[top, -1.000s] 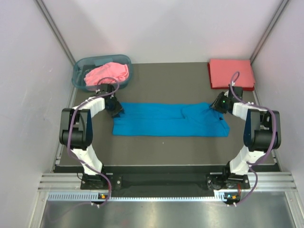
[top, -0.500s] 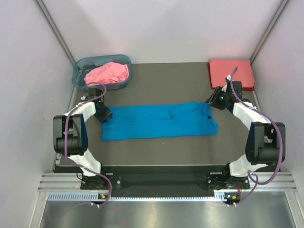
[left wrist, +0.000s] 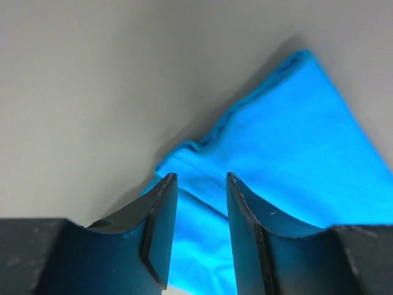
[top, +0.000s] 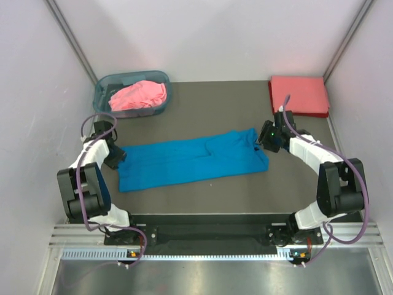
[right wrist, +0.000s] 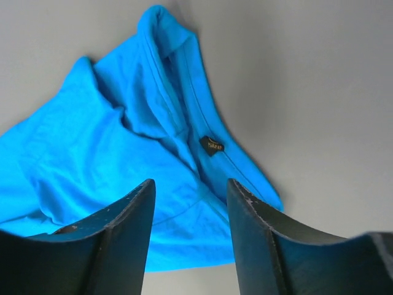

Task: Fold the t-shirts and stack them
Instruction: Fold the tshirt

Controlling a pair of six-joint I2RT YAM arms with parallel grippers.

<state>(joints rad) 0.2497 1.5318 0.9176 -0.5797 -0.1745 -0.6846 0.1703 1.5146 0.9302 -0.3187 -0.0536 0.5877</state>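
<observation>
Overhead view of a dark counter (top: 215, 110) with two robot arms bolted at its near edge. Just beyond them a bright blue t-shirt (top: 190, 160) lies across the middle of the counter, folded into a long band. The band is tilted, with its end toward 3 o'clock a little farther away than its end toward 9 o'clock.

The left hand (left wrist: 199, 184) sits at the 9 o'clock end. Its fingers stand a little apart over a corner of the blue cloth, and it cannot be told whether they pinch it.

The right hand (right wrist: 190, 184) is at the 3 o'clock end. It is released, with its fingers partly open above the collar and its small dark label (right wrist: 212, 145).

Farther back, toward 11 o'clock, a crumpled pink t-shirt (top: 140, 95) fills a translucent blue-grey basket (top: 101, 92). In the far corner toward 1 o'clock, a coral-red t-shirt (top: 299, 95) lies folded flat into a neat rectangle, well apart from the blue one.
</observation>
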